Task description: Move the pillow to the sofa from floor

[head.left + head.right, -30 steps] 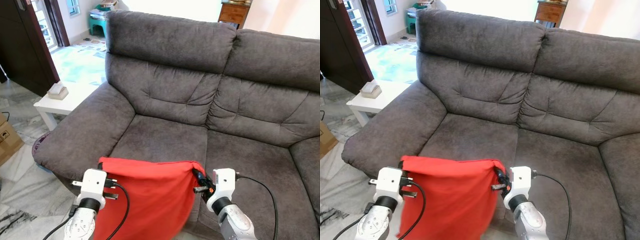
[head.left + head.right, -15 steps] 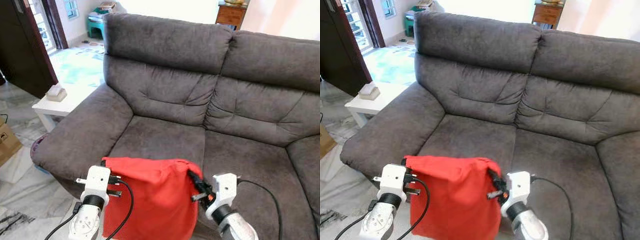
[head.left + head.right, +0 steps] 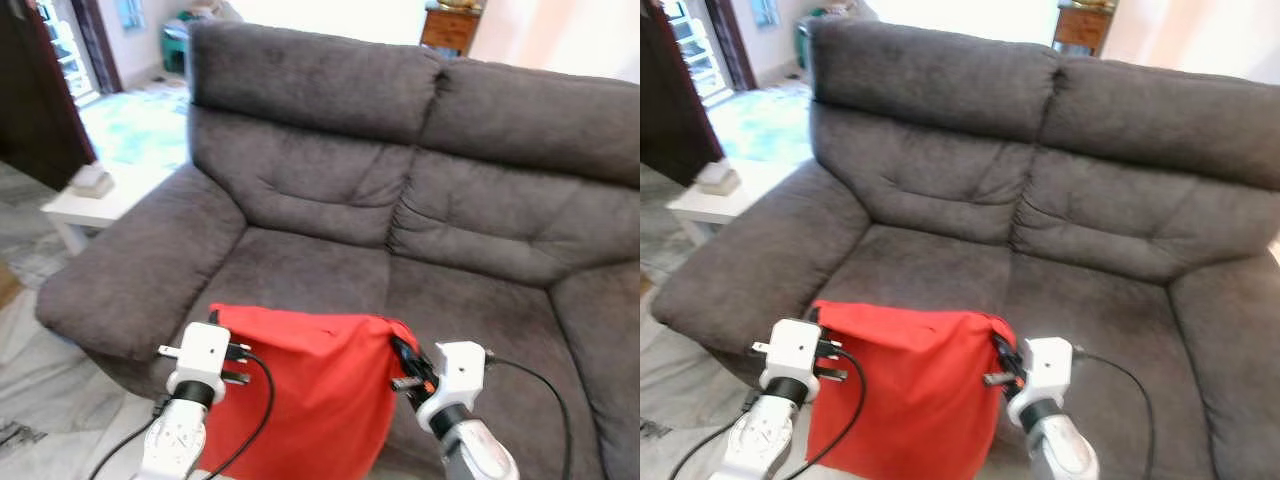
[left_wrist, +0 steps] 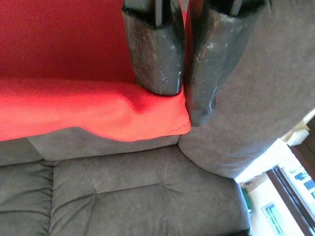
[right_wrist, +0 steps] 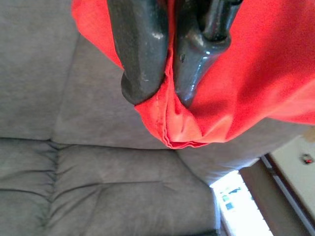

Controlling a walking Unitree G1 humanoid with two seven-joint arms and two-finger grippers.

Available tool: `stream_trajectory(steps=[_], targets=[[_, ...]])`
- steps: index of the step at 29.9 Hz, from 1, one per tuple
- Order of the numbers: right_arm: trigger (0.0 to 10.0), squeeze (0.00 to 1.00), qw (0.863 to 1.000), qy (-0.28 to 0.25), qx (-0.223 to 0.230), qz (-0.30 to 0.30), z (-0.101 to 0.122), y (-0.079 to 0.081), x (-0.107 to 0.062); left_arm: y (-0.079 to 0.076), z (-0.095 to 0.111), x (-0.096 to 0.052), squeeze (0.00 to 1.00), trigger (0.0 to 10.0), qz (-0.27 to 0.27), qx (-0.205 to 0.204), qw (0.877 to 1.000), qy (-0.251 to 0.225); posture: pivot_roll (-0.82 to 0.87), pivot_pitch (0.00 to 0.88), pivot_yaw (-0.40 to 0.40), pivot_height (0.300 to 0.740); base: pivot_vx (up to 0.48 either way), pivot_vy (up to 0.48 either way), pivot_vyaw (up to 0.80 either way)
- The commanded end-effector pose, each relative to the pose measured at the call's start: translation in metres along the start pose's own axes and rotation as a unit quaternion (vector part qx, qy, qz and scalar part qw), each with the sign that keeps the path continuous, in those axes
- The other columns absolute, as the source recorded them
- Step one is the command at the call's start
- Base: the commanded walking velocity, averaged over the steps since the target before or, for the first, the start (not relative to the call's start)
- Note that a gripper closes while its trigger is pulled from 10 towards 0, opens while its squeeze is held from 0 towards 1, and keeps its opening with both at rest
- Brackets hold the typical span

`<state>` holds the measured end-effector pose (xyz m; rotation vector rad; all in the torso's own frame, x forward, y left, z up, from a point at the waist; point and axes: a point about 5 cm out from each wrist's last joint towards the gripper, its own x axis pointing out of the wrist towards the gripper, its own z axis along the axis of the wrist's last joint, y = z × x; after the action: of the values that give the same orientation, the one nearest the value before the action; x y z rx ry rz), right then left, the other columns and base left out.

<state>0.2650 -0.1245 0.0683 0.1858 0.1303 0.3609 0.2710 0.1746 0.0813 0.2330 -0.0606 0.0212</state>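
Red fabric pillow (image 3: 300, 390) hanging before the front edge of the grey suede-like sofa (image 3: 400, 190), carried by its upper corners. The left gripper (image 4: 179, 93) is clamped on one corner, the right gripper (image 5: 162, 96) on the other. No legible writing or labels. Beside the sofa's armrest a white side table (image 3: 75, 205) stands on a marbled tile floor (image 3: 40, 360).

Left claw (image 3: 216, 323) and right claw (image 3: 402, 357) raised, both clamped.
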Motion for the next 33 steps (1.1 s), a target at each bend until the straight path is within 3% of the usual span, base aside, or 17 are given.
stream_trajectory(steps=[1, 8, 15, 20, 33], targets=[[10.0, 0.00, 0.999, -0.046, -0.018, 0.002, 0.0214, -0.0034, 0.0005, -0.0113, 0.0114, 0.0032, 0.00, 10.0, -0.019, -0.008, 0.999, -0.026, 0.13, 0.101, -0.050, 0.740, 0.000, -0.368, -0.44], [10.0, 0.00, 0.999, -0.042, -0.003, -0.018, 0.0184, -0.0058, -0.0001, -0.0099, 0.0118, 0.0030, 0.00, 10.0, -0.016, -0.008, 1.000, -0.025, 0.13, 0.105, -0.050, 0.740, 0.000, -0.386, 0.00], [10.0, 0.00, 0.999, -0.039, -0.010, -0.021, 0.0182, -0.0064, 0.0012, -0.0090, 0.0123, 0.0029, 0.00, 10.0, -0.014, -0.009, 1.000, -0.025, 0.13, 0.107, -0.051, 0.740, 0.000, -0.387, -0.76], [10.0, 0.00, 0.999, -0.046, -0.010, -0.017, 0.0196, -0.0060, 0.0017, -0.0089, 0.0122, 0.0029, 0.00, 10.0, -0.013, -0.008, 1.000, -0.025, 0.13, 0.108, -0.051, 0.740, 0.000, -0.374, 0.00], [10.0, 0.00, 0.998, -0.059, -0.021, -0.001, 0.0264, -0.0042, 0.0078, -0.0050, 0.0180, 0.0039, 0.00, 10.0, -0.008, -0.007, 0.999, -0.040, 0.14, 0.105, -0.052, 0.740, 0.000, 0.000, 0.00]])
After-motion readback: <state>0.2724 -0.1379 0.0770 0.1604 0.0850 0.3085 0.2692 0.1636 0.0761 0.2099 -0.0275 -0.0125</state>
